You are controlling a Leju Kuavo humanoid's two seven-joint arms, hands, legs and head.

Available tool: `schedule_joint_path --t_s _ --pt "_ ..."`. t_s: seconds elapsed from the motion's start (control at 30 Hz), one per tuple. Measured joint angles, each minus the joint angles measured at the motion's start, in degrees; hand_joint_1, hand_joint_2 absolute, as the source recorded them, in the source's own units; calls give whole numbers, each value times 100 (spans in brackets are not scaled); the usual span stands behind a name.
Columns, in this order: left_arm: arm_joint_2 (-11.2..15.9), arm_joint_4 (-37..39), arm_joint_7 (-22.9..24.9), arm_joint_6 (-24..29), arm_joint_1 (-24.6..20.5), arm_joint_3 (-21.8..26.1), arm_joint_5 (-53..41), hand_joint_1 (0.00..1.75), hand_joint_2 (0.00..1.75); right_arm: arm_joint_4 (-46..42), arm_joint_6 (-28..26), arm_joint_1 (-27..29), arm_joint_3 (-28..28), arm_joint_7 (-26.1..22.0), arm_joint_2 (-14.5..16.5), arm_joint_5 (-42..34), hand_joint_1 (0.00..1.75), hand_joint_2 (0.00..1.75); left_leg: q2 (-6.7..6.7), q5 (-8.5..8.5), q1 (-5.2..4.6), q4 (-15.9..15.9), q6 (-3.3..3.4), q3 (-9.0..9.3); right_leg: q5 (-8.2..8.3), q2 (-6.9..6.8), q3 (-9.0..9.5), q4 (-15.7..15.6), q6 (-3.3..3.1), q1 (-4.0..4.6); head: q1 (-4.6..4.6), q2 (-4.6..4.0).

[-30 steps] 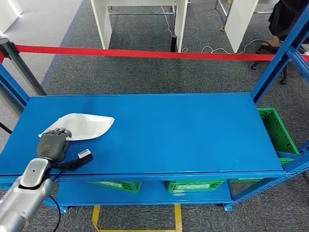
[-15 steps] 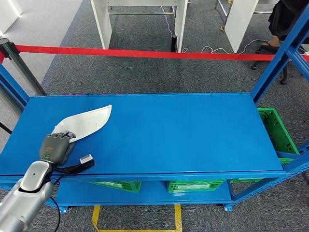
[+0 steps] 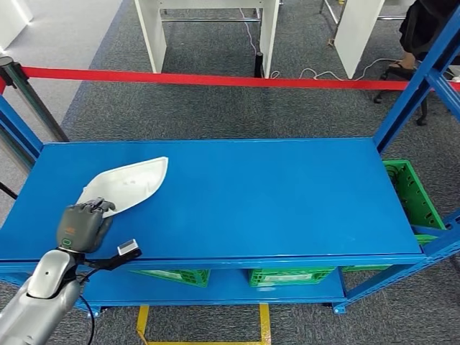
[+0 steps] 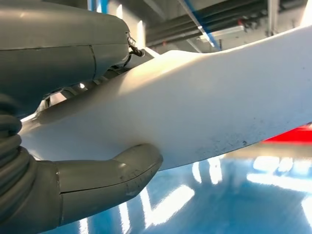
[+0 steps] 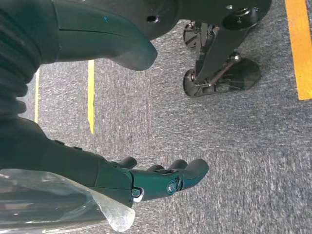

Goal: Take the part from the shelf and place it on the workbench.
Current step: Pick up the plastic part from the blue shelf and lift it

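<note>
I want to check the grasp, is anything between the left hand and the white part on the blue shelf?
Nothing visible. The left hand already grips the near end of the white curved plastic part, thumb beneath and fingers above, its far end tilted up off the blue metal shelf.

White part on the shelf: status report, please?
Left hand grips white part, one end lifted off blue shelf. Right hand open, holding nothing. Nothing in the way.

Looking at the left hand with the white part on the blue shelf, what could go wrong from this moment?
1. The left hand grips the white part at one narrow end, and most of the part juts out past the fingers, so it may tilt or slip out.
2. The free end hangs close above the blue shelf; it might scrape the surface as the part is pulled away.
3. A cable with a small module trails from the wrist and could snag the shelf edge.
</note>
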Motion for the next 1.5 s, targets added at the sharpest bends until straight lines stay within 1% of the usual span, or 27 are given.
schedule_joint_path --t_s 0.07,0.1,0.2,0.23,0.37,0.53,0.63,0.7,0.77,0.83,0.87,0.9,0.93,0.97,1.03,1.07,1.1,1.17,1.2,1.23,1.27,1.3,1.37,1.4,1.43,1.47,1.5 --pt "-12 -106 -120 -1 52 27 209 175 175 0 -8 0 0 -7 0 -15 0 175 0 0 0 0 0 0 0 0 -1 0 0 0 -1 0" --pt "-66 -366 -345 8 197 96 590 175 175 0 -27 3 -2 -29 0 -45 0 175 1 -1 0 0 0 0 0 1 -2 0 0 0 -1 0" --pt "-586 -1947 -1695 80 1104 477 2619 175 175 0 -186 32 -45 -205 0 -219 0 175 1 -5 -2 0 1 -3 -1 0 -5 -2 1 -1 -1 0" --pt "-746 -2341 -1989 96 1329 562 3017 175 175 0 -233 42 -61 -253 0 -254 0 175 1 -6 -2 0 1 -4 -1 0 -6 -3 1 -1 0 0" --pt "-990 -2961 -2232 96 1669 691 3223 175 175 -1 -351 71 -96 -369 0 -281 0 175 0 -9 -16 10 5 -4 7 -2 -4 -12 13 -12 -2 0" --pt "-1359 -3660 -2684 99 2171 927 3409 175 175 -13 -664 125 -126 -849 0 -355 0 175 1 -19 -35 20 23 -5 12 -1 -4 -13 31 -31 -2 0" --pt "-1536 -3930 -2803 101 2424 1035 3471 175 175 -20 -759 145 -165 -950 0 -369 0 175 -1 -20 -62 26 64 -8 22 -5 1 -25 76 -58 -4 0" --pt "-1620 -4040 -2815 101 2504 1071 3488 175 175 -26 -768 152 -184 -963 -1 -372 0 175 5 36 -47 -33 123 6 -2 -6 -7 -17 117 -62 -2 0" --pt "-1701 -4103 -2860 103 2535 1096 3495 175 175 -37 -773 157 -192 -928 -5 -360 0 175 15 108 -13 -106 184 16 -253 -3 -142 279 134 -56 9 0" --pt "-1794 -4127 -2963 106 2549 1121 3497 175 175 -42 -775 165 -192 -854 -19 -328 0 175 18 139 -6 -121 203 -6 -654 -4 -437 977 137 -58 14 0" --pt "-1848 -4131 -3020 107 2556 1137 3503 175 175 -42 -761 169 -192 -827 -25 -315 0 175 18 147 -8 -118 198 -21 -778 -4 -571 1305 142 -59 13 0" --pt "-1909 -4140 -3074 108 2566 1158 3523 175 175 -42 -722 173 -193 -822 -32 -311 0 175 19 155 -8 -114 190 -30 -799 -5 -639 1488 146 -61 11 0" --pt "-1971 -4158 -3117 108 2578 1186 3553 175 175 -42 -654 174 -194 -841 -40 -322 0 175 18 161 -6 -109 180 -37 -699 -6 -602 1444 146 -62 12 0" --pt "-2034 -4181 -3155 109 2590 1221 3594 175 175 -42 -557 171 -196 -886 -49 -344 0 175 18 165 -1 -100 168 -40 -507 -6 -456 1176 145 -65 11 0" --pt "-2139 -4243 -3198 111 2617 1295 3681 175 175 -40 -348 151 -203 -1020 -70 -408 0 175 13 168 1 -72 122 -57 -179 4 -38 393 135 -65 14 0" --pt "-2180 -4275 -3208 113 2629 1329 3719 175 175 -40 -262 134 -209 -1091 -76 -435 0 175 9 180 -3 -56 84 -72 -102 15 105 127 122 -59 12 0" --pt "-2213 -4305 -3214 113 2641 1361 3749 175 175 -39 -198 117 -218 -1145 -79 -455 0 175 4 197 -9 -43 41 -90 -91 25 167 3 110 -52 13 0" --pt "-2265 -4356 -3220 115 2666 1419 3785 175 175 -39 -124 97 -234 -1214 -85 -471 0 175 -5 249 -9 -34 -41 -115 -56 33 138 -11 56 -37 10 0" --pt "-2282 -4374 -3221 115 2678 1444 3791 175 175 -40 -111 91 -240 -1228 -89 -471 0 175 -7 230 0 -18 -76 -132 -29 22 105 -20 11 -40 12 0" --pt "-2295 -4388 -3221 116 2688 1468 3792 175 175 -40 -106 84 -244 -1235 -93 -466 0 175 -6 141 8 49 -112 -164 4 10 64 -27 -44 -43 2 0" --pt "-2308 -4398 -3221 116 2698 1493 3791 175 175 -42 -117 77 -245 -1241 -98 -446 0 175 -5 -34 16 219 -144 -230 45 -7 19 -37 -100 -51 -7 0" --pt "-2323 -4408 -3221 116 2715 1520 3786 175 175 -44 -152 70 -245 -1249 -103 -403 0 175 -1 -280 25 498 -174 -326 83 -22 -29 -38 -139 -52 -18 0" --pt "-2376 -4468 -3221 116 2813 1612 3737 175 175 -50 -309 65 -224 -1282 -113 -245 0 175 2 -738 36 1225 -212 -526 174 -41 -147 -32 -177 -40 -30 0" --pt "-2411 -4537 -3221 116 2907 1680 3709 175 175 -52 -417 63 -197 -1299 -116 -146 0 175 2 -823 39 1465 -216 -550 222 -44 -216 -28 -181 -32 -33 0" --pt "-2454 -4638 -3221 116 3025 1766 3687 175 175 -55 -537 61 -159 -1304 -119 -42 0 175 2 -780 40 1511 -209 -480 271 -45 -282 -23 -181 -23 -34 0" --pt "-2496 -4749 -3221 116 3147 1854 3680 175 175 -56 -664 59 -110 -1282 -122 66 0 175 2 -639 38 1340 -190 -315 314 -44 -339 -19 -177 -15 -35 0" --pt "-2540 -4860 -3221 116 3264 1939 3686 175 175 -57 -802 60 -51 -1233 -125 170 0 175 3 -461 32 969 -158 -54 355 -42 -385 -17 -167 -7 -36 0"
